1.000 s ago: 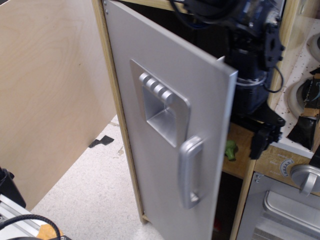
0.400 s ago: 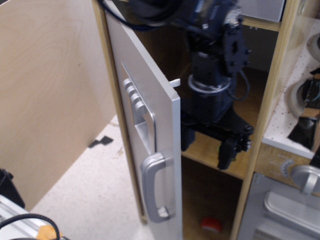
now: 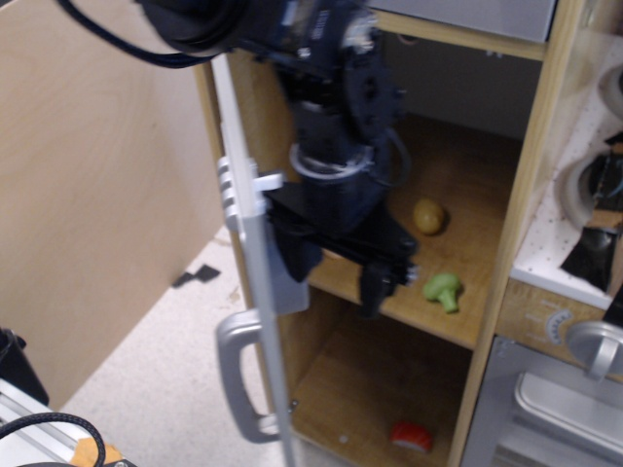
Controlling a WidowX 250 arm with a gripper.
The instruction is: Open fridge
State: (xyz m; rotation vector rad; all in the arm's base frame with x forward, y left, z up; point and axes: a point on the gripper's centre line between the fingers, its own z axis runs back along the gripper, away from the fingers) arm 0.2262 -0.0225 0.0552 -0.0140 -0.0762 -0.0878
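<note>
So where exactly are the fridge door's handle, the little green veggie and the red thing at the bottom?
door handle (image 3: pixel 237 375): main camera view, point on the silver bar's left side.
green veggie (image 3: pixel 444 290): main camera view, on its head, on the middle shelf.
red thing (image 3: pixel 412 437): main camera view, on its centre, on the fridge floor.

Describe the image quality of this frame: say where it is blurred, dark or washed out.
In the observation.image view, the pincer and arm are soft with blur and so dark that their details merge; the fridge door, seen edge-on, is slightly smeared; the pegboard at right looks pale and washed out; the shelf's yellow ball and green broccoli stay fairly readable.
</note>
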